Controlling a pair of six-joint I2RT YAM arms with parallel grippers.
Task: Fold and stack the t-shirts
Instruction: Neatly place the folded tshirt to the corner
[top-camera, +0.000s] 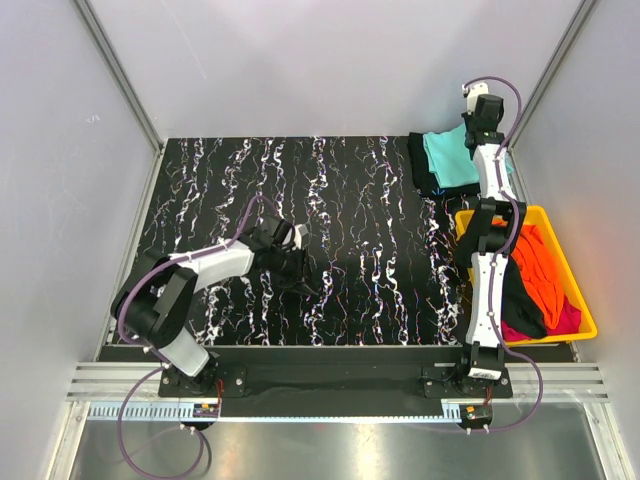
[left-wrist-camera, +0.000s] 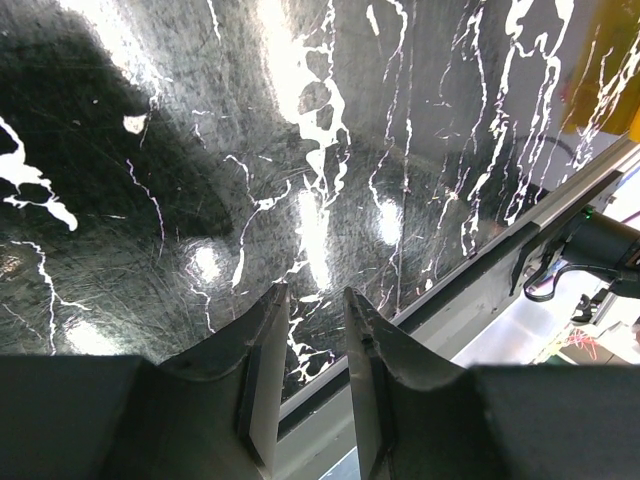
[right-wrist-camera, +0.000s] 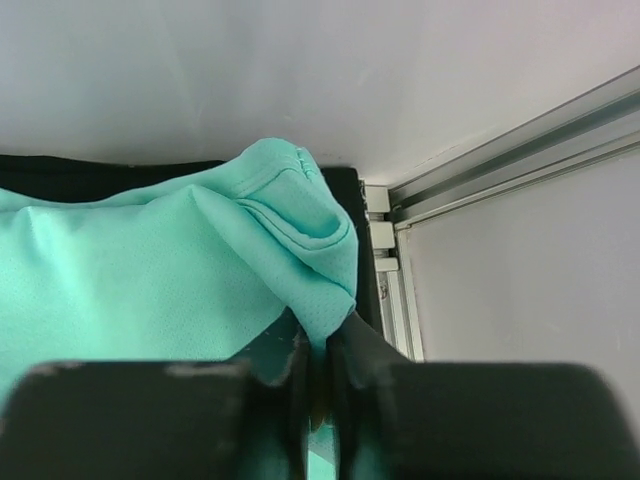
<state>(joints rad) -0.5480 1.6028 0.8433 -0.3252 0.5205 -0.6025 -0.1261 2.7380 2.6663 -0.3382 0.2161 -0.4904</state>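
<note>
1. Right gripper (right-wrist-camera: 322, 338) fingers sit closest to the lens, pinched almost together on a fold of the teal t-shirt (right-wrist-camera: 150, 270) near its stitched hem.
2. That teal t-shirt lies on a black t-shirt (top-camera: 421, 165) at the far right corner of the table (top-camera: 350, 200), by the wall rail.
3. Not yet folded: orange t-shirt (top-camera: 540, 262) and magenta t-shirt (top-camera: 566, 318), heaped in the yellow bin (top-camera: 578, 283) at near right with some more black cloth.
4. Idle side: left gripper (left-wrist-camera: 315, 295) has a narrow gap with nothing in it. It hovers over the marbled table left of centre, well apart from every shirt.
5. Step, my read: laying the teal shirt square on the stack. To do it well, lower the fold flat and let go only once the cloth rests. Lift straight up so the hem doesn't drag, and line its edges up with the black shirt beneath.
6. Writing: no brand, label or print readable on the shirts, bin or arms.
</note>
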